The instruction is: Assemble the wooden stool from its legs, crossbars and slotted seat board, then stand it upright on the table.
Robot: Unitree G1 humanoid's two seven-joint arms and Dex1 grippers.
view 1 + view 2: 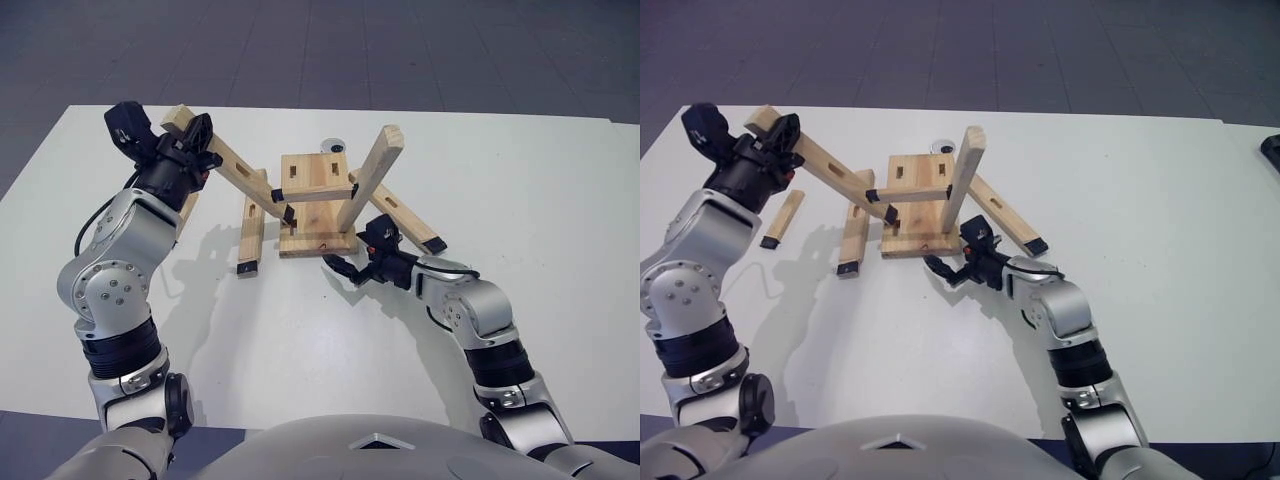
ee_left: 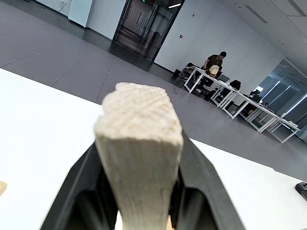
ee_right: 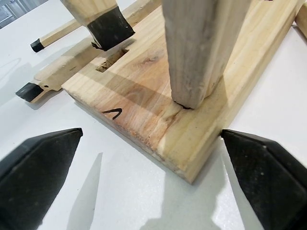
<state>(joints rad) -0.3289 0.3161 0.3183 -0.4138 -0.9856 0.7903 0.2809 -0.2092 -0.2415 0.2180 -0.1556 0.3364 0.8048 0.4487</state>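
The slotted seat board (image 1: 318, 243) lies flat on the white table (image 1: 540, 200). One wooden leg (image 1: 370, 175) stands tilted in a slot at its right side. Up at the left, my left gripper (image 1: 195, 140) is shut on the top end of a second leg (image 1: 235, 165). That leg slopes down to the board, its black tip (image 3: 108, 28) by a slot. A crossbar (image 1: 315, 192) sticks out from the standing leg, its other end free. My right gripper (image 1: 345, 265) is open just off the board's front right corner (image 3: 192, 163), a finger (image 3: 43, 158) on each side.
A loose leg (image 1: 252, 235) lies left of the board and another (image 1: 405, 215) lies behind it to the right. A short crossbar (image 1: 780, 220) rests under my left arm. A small white round object (image 1: 333, 145) sits behind the assembly.
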